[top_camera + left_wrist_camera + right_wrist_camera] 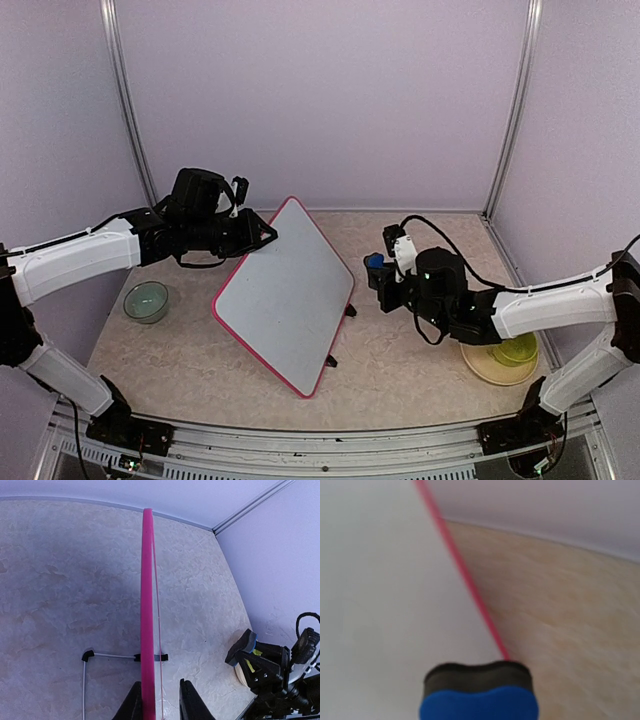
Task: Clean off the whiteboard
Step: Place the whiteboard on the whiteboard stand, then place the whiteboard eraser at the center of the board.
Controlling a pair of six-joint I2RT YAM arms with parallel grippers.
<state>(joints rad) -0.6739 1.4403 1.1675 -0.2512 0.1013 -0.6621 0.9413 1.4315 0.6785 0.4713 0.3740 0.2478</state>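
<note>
The whiteboard (pixel 283 295), white with a pink rim, leans back on its stand at the table's middle; its face shows no writing. In the left wrist view its rim (pixel 147 595) is seen edge-on. My left gripper (pixel 262 236) straddles the board's upper left edge (pixel 161 706). One finger (pixel 133 706) lies against the rim and the other (pixel 191 704) stands apart from it. My right gripper (pixel 386 276) is shut on a blue eraser with a black felt (pixel 374 263) just right of the board's right corner. In the right wrist view the eraser (pixel 479 692) sits by the rim; contact cannot be told.
A green bowl (pixel 146 300) sits at the left. A yellow plate (pixel 490 368) holding a lime bowl (pixel 517 349) lies at the right under the right arm. The board's black stand feet (pixel 349 310) and wire (pixel 112 655) stick out onto the table. Walls close in three sides.
</note>
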